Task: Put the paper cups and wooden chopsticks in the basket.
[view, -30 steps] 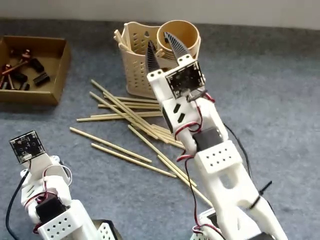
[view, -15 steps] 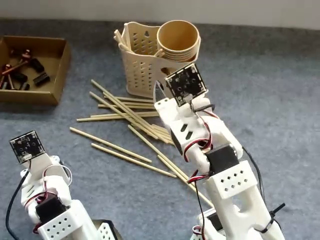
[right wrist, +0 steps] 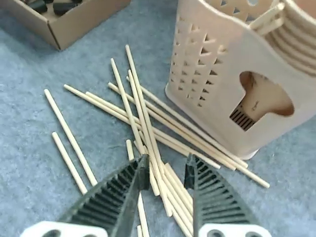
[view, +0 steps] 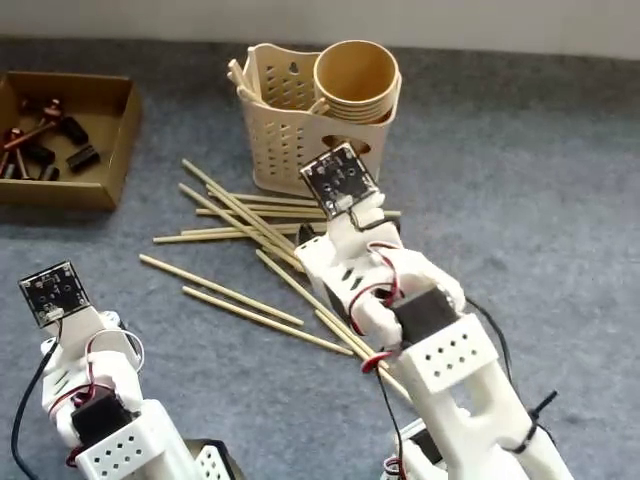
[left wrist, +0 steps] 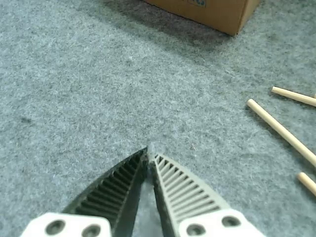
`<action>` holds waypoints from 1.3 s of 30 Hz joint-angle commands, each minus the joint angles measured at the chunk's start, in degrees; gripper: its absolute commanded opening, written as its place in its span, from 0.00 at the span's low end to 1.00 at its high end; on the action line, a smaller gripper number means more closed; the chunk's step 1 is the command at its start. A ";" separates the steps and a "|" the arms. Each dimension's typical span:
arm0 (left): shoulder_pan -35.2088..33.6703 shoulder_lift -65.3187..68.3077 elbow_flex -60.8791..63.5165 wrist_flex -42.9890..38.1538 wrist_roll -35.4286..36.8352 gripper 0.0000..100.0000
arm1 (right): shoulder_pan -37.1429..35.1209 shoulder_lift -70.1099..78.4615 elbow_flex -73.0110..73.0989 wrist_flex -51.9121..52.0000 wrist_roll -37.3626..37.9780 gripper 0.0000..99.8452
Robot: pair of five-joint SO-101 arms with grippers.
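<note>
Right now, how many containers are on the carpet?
2. The basket stands at the far middle, with stacked paper cups in it; the open cardboard box sits at the far left, holding small dark parts.

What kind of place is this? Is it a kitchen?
Probably not: it looks like a robot practice table. A grey carpet-like cover lies under everything, two robot arms stand at it, and a cardboard box holds small parts.

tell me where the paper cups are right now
The paper cups sit stacked in the right end of the basket, at the far middle of the high view, with loose wooden chopsticks lying just in front of it.
</note>
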 commanded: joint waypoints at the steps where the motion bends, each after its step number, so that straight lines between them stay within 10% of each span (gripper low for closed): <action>1: -0.75 0.04 1.10 0.18 -0.35 0.00 | -1.71 5.32 -0.57 0.31 -1.23 0.13; 39: -0.84 -0.04 1.10 0.18 -0.35 0.00 | -5.49 43.12 -8.40 0.04 2.90 0.12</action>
